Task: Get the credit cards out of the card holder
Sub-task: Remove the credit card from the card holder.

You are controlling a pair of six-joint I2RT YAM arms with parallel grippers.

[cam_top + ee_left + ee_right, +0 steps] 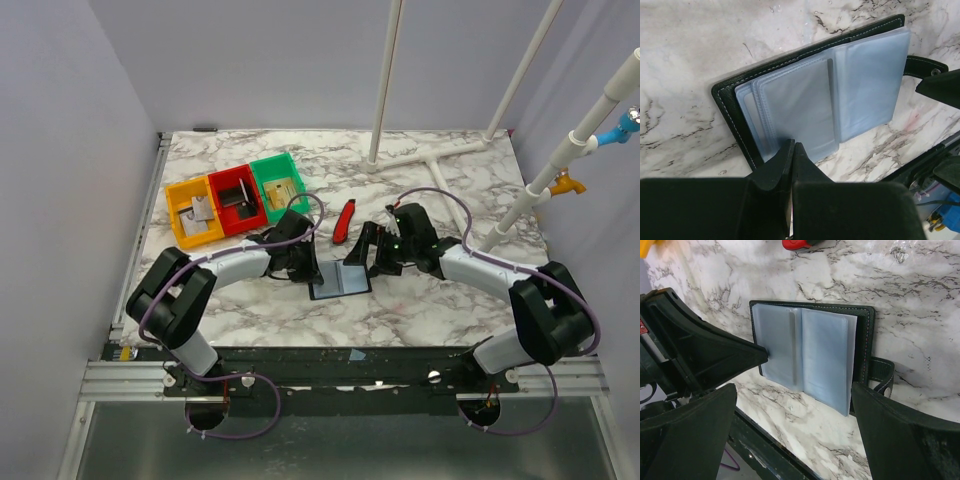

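Surroundings: orange bin [187, 187], red bin [230, 175] and green bin [272, 160] are sitting side by side at the far left of the marble tabletop [440, 300]. Credit cards [284, 188] are lying in the bins, tan-gold in green and greyish in orange. What's in red is too dark to tell. A white pipe frame [430, 158] is standing at the back right. A red-and-black tool [345, 220] is lying just beyond the work spot, between the two arms, apart from both.

Card holder [825, 95] is lying open and flat on the tabletop near centre, w/ bluish see-through sleeves [825, 355] fanning up from the black cover. Its strap [882, 374] is sticking out on the robot's right side.

Left hand [792, 147]: fingers are pressing fully together and the tips are touching the near-left edge of the sleeves. Can't tell whether a sleeve leaf is nipped between them. In the top view this hand is covering the holder's left edge.

Right hand [793, 390]: spread wide and gripping nothing — it is hovering over the holder's right half, w/ one finger just beside the strap and not visibly touching it.
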